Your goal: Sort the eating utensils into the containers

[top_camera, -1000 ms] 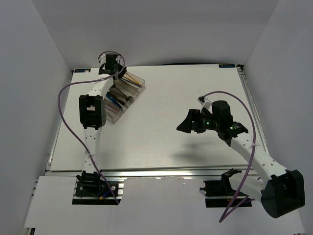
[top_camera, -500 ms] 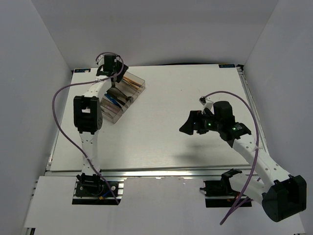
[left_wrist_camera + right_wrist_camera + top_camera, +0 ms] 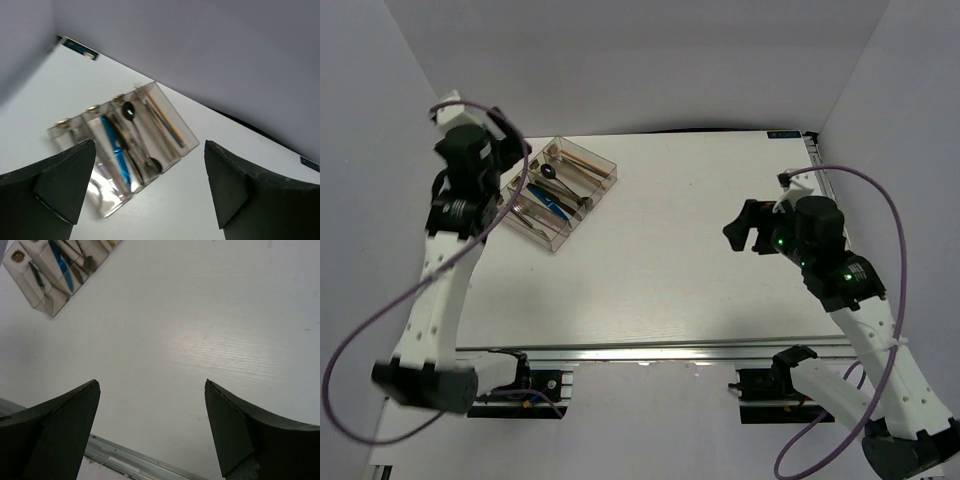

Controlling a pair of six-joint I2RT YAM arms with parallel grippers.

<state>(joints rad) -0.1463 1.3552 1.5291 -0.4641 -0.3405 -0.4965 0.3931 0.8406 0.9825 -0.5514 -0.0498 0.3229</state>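
Overhead, the table (image 3: 670,280) bears the organizer tray (image 3: 586,214) at far left, the eating utensils (image 3: 548,198) lying lengthwise in its compartments. Left gripper (image 3: 149,170) above the tray and right gripper (image 3: 150,405) at right both gape empty, suggesting sorting is finished.

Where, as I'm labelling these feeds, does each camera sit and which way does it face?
Top external: high behind the left arm and right arm, looking down on the white table and clear plastic four-compartment tray.
Left wrist: on the raised left arm, looking down at the tray; its open jaws at bottom corners.
Right wrist: on the right arm, looking down at the table and near rail; open jaws low.
Shared: every view shows the tray and its blue-handled utensil.
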